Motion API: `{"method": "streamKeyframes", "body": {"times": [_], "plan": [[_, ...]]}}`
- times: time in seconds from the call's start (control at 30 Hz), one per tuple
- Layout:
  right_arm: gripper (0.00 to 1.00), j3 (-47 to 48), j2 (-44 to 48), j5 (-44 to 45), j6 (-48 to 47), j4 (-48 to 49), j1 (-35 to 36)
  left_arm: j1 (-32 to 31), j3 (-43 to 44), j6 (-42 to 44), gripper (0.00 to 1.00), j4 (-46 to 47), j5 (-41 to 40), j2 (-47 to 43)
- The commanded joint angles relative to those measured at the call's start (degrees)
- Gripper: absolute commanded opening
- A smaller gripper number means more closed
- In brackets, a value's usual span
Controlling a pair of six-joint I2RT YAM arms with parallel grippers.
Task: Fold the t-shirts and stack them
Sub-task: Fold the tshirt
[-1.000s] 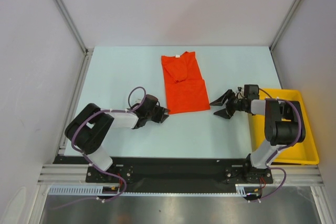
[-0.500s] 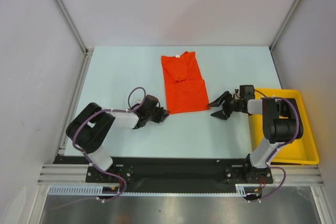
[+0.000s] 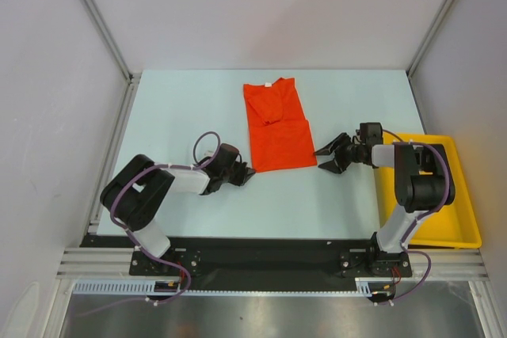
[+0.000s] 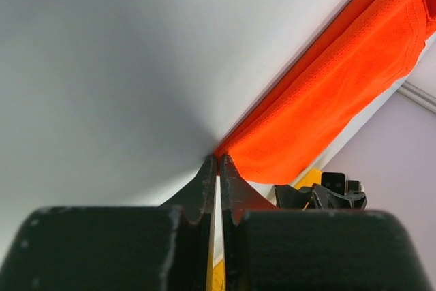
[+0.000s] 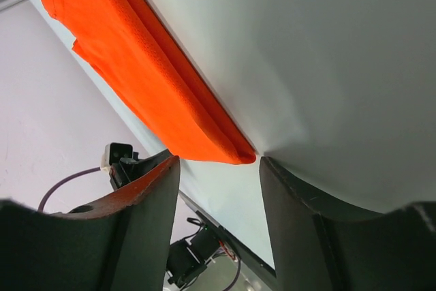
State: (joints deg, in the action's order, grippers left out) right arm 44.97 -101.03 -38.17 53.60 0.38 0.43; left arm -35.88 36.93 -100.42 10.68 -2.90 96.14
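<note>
A: Pale tabletop point(image 3: 182, 116) and white walls point(image 3: 261, 13) fill the overhead view. Where does the t-shirt point(image 3: 275, 124) lie?

B: It lies flat at the middle, nearer the far edge, folded lengthwise with the collar away from the arms. A yellow tray point(image 3: 463, 219) sits at the right edge. The cloth looks thin, light and limp, so it should sag from wherever it is lifted and its layers may slide apart. The two near hem corners look like the best hold, pinched through every layer.

A: And the arms?

B: Both are bent low. The left gripper point(image 3: 247, 172) points at the near-left corner of the shirt. The right gripper point(image 3: 331, 158) sits just beside the near-right corner, with its elbow over the tray.

A: What does the left wrist view show?

B: The left gripper point(image 4: 218, 161) slants down close to the surface. Its fingers point(image 4: 197, 195) are pressed to a thin slit and the tips touch the shirt's corner. Whether any cloth is caught between them cannot be told. The t-shirt point(image 4: 327, 93) runs off toward the upper right and shows a fine mesh weave.

A: And the right wrist view?

B: The right gripper point(image 5: 219, 161) is just as low. Its fingers point(image 5: 146, 223) stand apart on either side of the other corner and hold nothing. The stacked fold edges of the t-shirt point(image 5: 136, 80) show there, so a shallow pinch would probably miss the lower layers.
</note>
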Motion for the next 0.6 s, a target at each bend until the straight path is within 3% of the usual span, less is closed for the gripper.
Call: {"method": "streamKeyframes", "body": {"times": [0.0,0.2,0.37,0.57], "plan": [[0.56,1.2,-1.4,4.2,0.5,-2.3,1.3,0.0,-0.2,1.8,0.02,-3.7,-2.0,1.8],[0.54,0.3,0.6,7.7,0.3,-6.4,2.9,0.1,-0.3,2.7,0.00,-2.8,-1.4,2.1],[0.47,0.2,-1.2,10.5,1.7,-5.9,3.0,0.1,-0.4,3.6,0.00,-2.2,-1.3,1.8],[0.46,0.6,-2.9,12.4,1.5,-4.6,2.9,0.1,-1.0,4.3,0.00,-1.5,-1.1,1.2]]}}
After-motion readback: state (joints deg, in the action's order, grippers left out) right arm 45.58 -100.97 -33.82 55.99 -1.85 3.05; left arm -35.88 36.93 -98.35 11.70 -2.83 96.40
